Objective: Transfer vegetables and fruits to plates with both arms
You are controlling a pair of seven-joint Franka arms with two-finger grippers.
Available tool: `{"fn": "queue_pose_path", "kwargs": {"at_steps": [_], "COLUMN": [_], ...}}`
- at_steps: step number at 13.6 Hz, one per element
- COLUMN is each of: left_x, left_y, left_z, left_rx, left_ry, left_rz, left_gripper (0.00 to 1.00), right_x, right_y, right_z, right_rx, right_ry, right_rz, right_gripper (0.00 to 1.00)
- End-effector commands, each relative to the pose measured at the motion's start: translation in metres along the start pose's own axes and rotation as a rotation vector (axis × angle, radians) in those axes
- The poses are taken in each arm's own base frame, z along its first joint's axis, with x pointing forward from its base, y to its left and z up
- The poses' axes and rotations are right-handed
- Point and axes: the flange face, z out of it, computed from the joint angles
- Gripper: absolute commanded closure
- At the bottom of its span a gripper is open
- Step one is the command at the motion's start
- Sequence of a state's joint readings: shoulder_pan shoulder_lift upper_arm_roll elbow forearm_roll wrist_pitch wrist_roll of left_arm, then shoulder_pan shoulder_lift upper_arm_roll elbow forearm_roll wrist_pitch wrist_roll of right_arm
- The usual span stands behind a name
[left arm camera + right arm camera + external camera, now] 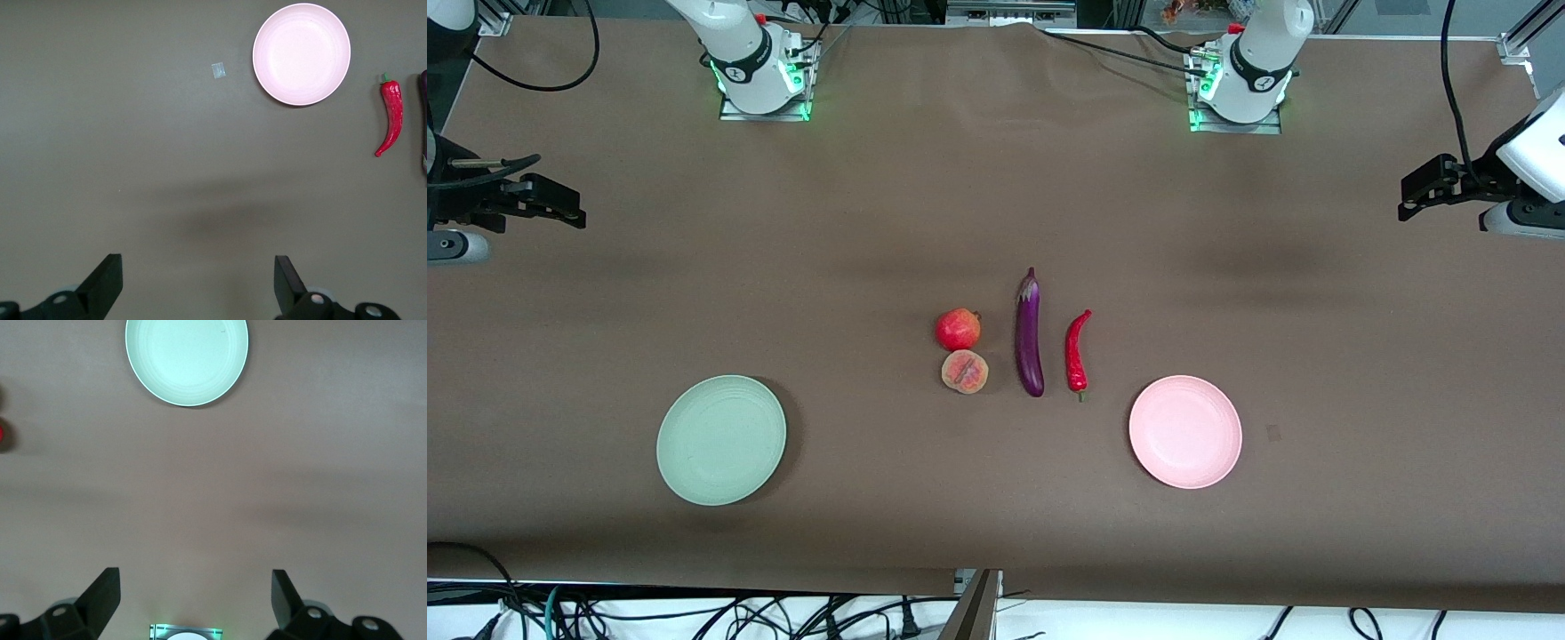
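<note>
— Where did the produce lie?
— Mid-frame in the front view: the pomegranate [958, 329] sat just above the peach [965, 372], touching it, with the eggplant [1029, 333] and the chili pepper [1078, 352] beside them. The mint plate [721, 439] lay lower left, the pink plate [1185, 431] lower right.
— And the grippers?
— The left gripper [1427, 188] hung at the right edge, the right gripper [543, 203] at the left edge; both were spread wide and held nothing.

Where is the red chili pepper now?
In the front view, the chili pepper lies mid-table between the eggplant and the pink plate.
</note>
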State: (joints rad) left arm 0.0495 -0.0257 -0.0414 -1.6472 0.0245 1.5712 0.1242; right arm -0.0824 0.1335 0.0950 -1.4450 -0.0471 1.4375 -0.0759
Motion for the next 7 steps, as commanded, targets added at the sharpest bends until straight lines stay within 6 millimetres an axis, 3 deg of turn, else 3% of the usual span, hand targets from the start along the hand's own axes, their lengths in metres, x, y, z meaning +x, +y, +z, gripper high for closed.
{"fn": "queue_pose_path", "kwargs": {"at_steps": [1,7], "left_x": [0.0017,0.0018], "left_y": [0.0016,0.0024], "left_z": [-0.0054,-0.0054], "left_rx": [-0.017,-0.017], "left_ry": [0.002,0.002], "left_rz": [0.022,0.019], "left_gripper": [0.00,0.00], "right_x": [-0.0011,-0.0014], "right_y": [0.0000,0.0016], "right_z": [-0.0038,-0.0036], "right_rx": [0.031,0.033], "right_ry": [0.011,0.010], "right_rz": [0.018,0.018], "right_gripper": [0.00,0.00]}}
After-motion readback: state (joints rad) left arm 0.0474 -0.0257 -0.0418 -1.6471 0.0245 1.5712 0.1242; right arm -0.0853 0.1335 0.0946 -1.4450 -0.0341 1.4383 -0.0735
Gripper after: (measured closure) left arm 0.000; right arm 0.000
